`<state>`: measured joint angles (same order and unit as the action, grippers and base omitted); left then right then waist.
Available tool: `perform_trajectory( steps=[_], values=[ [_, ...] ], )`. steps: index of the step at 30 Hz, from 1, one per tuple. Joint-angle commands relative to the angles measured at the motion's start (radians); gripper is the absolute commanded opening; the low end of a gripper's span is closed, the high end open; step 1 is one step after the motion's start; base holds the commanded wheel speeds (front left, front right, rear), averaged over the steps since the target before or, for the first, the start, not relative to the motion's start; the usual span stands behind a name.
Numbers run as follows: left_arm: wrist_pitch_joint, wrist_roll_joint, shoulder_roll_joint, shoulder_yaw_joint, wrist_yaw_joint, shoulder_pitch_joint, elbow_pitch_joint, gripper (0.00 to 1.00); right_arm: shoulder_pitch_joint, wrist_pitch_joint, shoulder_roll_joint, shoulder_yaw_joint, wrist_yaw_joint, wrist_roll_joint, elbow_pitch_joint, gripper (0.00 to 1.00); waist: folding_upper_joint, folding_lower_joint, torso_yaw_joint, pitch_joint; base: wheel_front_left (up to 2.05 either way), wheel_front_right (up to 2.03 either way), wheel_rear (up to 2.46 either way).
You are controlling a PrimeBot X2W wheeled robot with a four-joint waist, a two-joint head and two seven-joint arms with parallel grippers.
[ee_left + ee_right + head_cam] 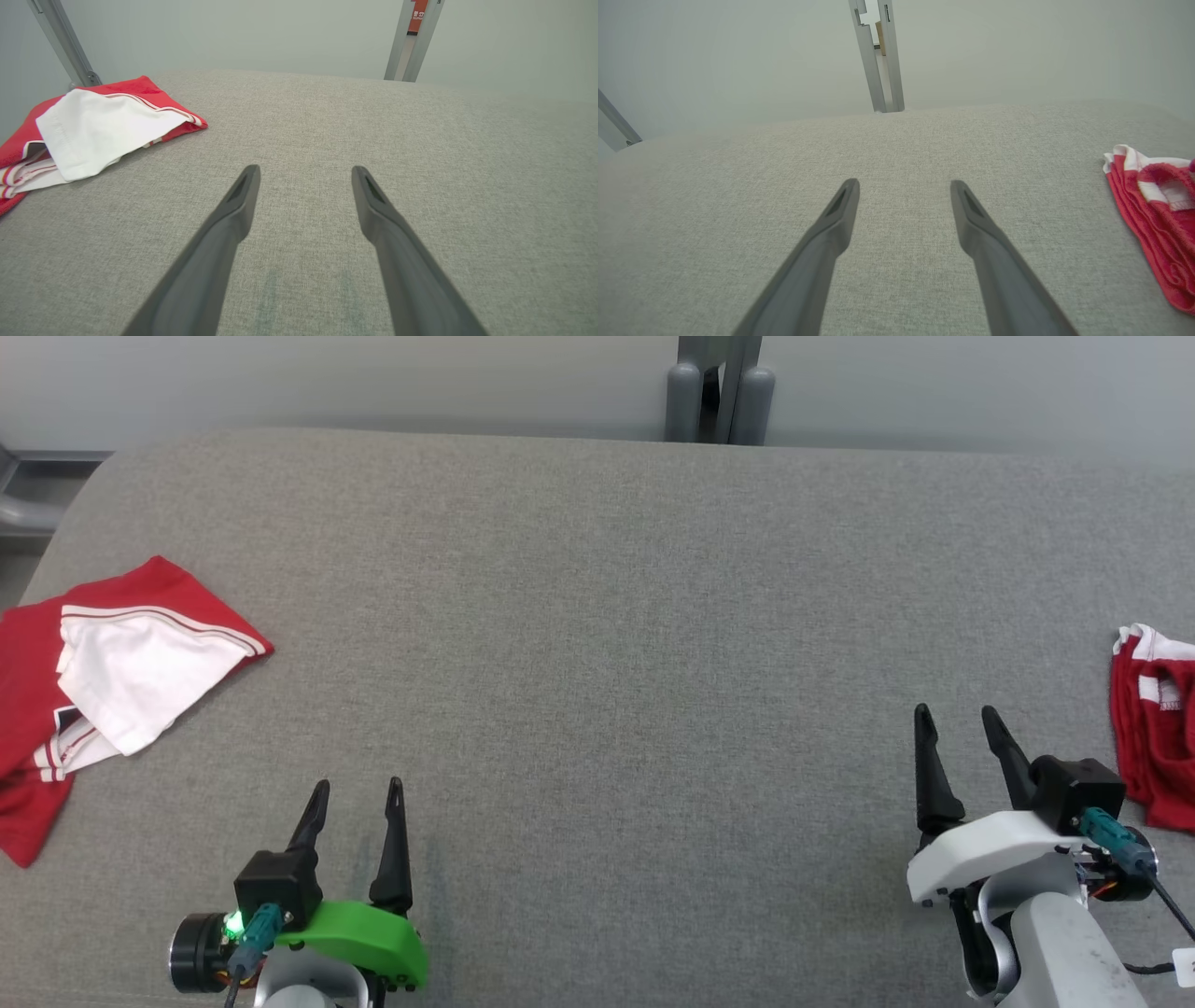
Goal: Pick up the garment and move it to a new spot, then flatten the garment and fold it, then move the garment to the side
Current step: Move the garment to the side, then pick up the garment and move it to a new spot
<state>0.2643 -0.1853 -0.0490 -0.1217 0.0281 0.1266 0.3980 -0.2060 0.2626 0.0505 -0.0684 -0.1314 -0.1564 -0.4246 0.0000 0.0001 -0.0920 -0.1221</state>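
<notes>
A red and white garment (112, 681) lies crumpled at the left edge of the grey padded table (607, 616); the left wrist view has it at the upper left (98, 126). A second red and white garment (1158, 719) lies bunched at the right edge, seen at the right of the right wrist view (1157, 210). My left gripper (359, 793) hovers open near the front left, well right of the left garment, with nothing between its fingers (303, 172). My right gripper (957, 719) is open and empty too (903, 186), a short way left of the right garment.
Grey fabric covers the whole table surface between the two garments. A grey metal post (719, 392) stands behind the far edge against a pale wall. Another metal frame piece (23, 504) shows past the table's left corner.
</notes>
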Motion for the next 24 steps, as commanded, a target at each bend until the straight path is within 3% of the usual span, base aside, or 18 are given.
perform_trajectory(
  steps=[1, 16, 24],
  values=[
    [0.000, 0.000, -0.004, 0.003, -0.004, -0.020, 0.002, 1.00, 0.017, 0.003, 0.002, 0.007, 0.002, -0.001, -0.006, 1.00, 0.0000, -0.0001, -0.002, 0.036, 0.00, 0.00, 0.00],
    [0.000, 0.009, -0.004, 0.047, -0.021, -0.106, -0.036, 1.00, 0.068, 0.003, 0.002, 0.046, 0.002, -0.006, 0.025, 1.00, 0.0000, -0.0001, 0.021, 0.118, 0.00, 0.00, 0.00],
    [0.000, 0.012, -0.004, 0.046, -0.017, -0.100, -0.033, 1.00, 0.080, 0.003, 0.002, 0.045, 0.002, -0.001, 0.021, 1.00, 0.0000, -0.0001, -0.033, 0.115, 0.00, 0.00, 0.00]
  ],
)
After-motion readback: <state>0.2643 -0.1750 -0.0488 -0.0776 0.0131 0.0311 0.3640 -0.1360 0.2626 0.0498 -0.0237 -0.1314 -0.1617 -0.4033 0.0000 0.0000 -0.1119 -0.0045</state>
